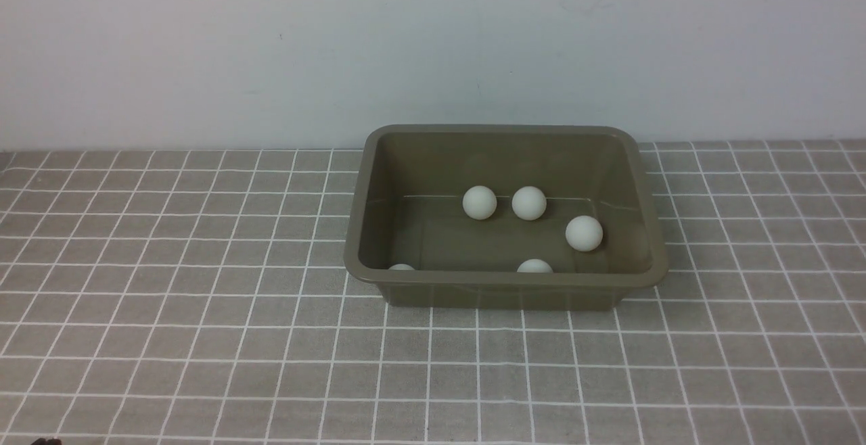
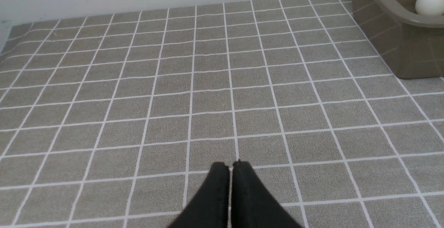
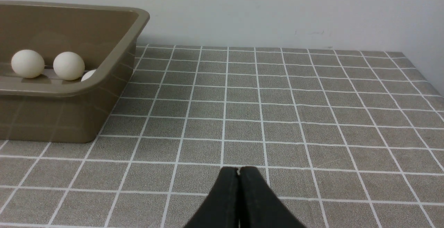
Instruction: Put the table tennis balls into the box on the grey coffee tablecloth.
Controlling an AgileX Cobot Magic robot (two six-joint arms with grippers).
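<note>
The olive-brown box (image 1: pixel 504 281) stands on the grey coffee tablecloth (image 1: pixel 169 310), right of centre near the wall. Several white table tennis balls lie inside it: two side by side at the back (image 1: pixel 480 202) (image 1: pixel 528 203), one to the right (image 1: pixel 584 233), and two half hidden behind the near wall (image 1: pixel 534 266) (image 1: pixel 401 268). My left gripper (image 2: pixel 231 165) is shut and empty, low over bare cloth left of the box (image 2: pixel 399 47). My right gripper (image 3: pixel 239 171) is shut and empty over cloth right of the box (image 3: pixel 69 117). Neither gripper shows in the front view.
A plain pale wall (image 1: pixel 270 46) runs along the far edge of the cloth, close behind the box. The cloth's right edge (image 3: pixel 421 72) shows in the right wrist view, and its far left corner (image 2: pixel 14 34) in the left wrist view.
</note>
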